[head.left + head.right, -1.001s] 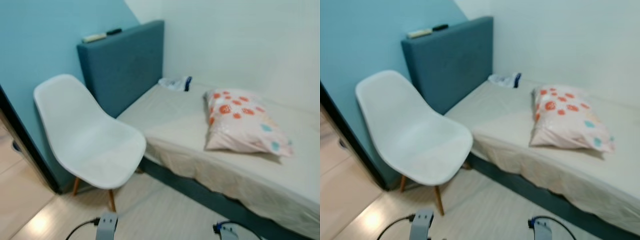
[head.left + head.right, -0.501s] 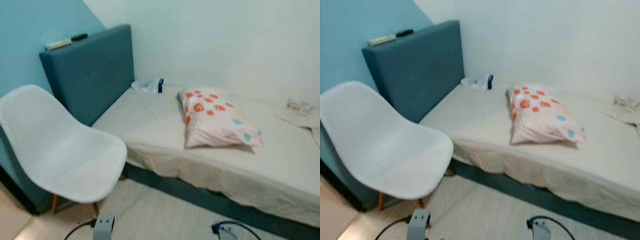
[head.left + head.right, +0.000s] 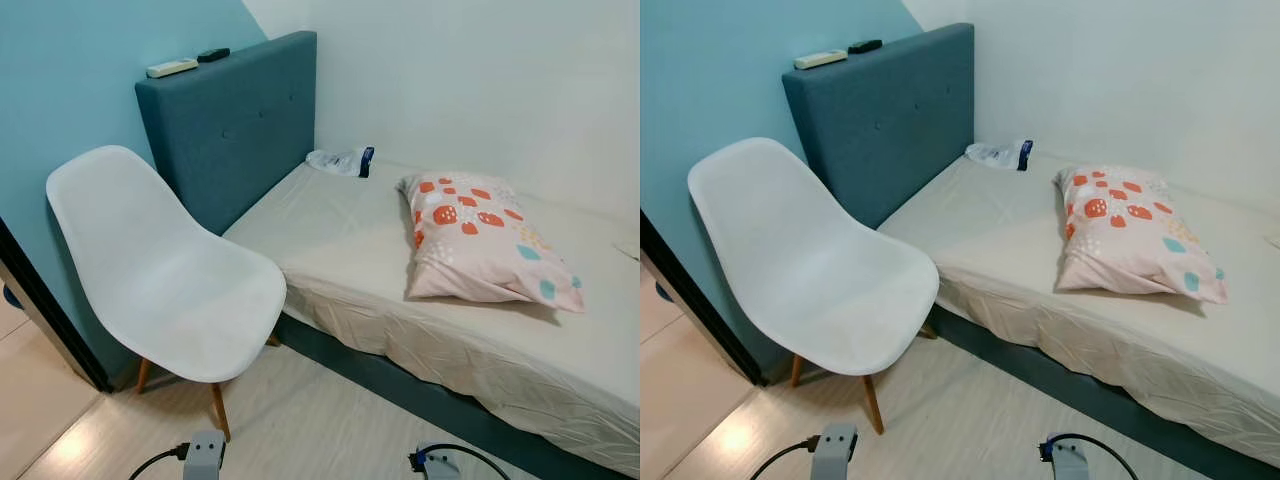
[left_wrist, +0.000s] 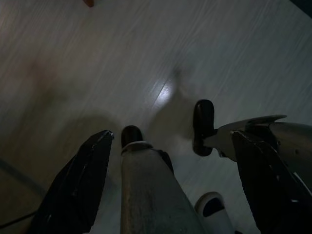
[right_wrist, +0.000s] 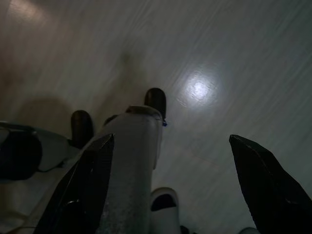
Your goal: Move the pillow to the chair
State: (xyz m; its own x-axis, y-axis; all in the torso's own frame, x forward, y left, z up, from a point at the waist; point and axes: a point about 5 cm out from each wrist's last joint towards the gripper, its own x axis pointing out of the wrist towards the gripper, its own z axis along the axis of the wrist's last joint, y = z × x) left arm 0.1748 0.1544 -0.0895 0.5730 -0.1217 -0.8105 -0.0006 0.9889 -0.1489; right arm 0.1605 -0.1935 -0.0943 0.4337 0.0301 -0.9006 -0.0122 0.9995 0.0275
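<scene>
Two things matter in the left eye view: the pillow [image 3: 480, 240] is seen lying flat on the bed [image 3: 340, 235], well apart from the headboard [image 3: 235, 135], and the white chair [image 3: 170, 275] is set just beside the headboard with its seat bare, ready to receive it. In the right eye view the same layout is shown, with a small packet [image 3: 1000, 153] lying close to the headboard and two remotes [image 3: 835, 54] resting on top of it. In the left wrist view the left gripper [image 4: 168, 180] is hung over the floor [image 4: 97, 58], fingers spread wide and holding nothing. In the right wrist view the right gripper [image 5: 175, 190] is likewise held spread and empty, since no reach is judged begun.
</scene>
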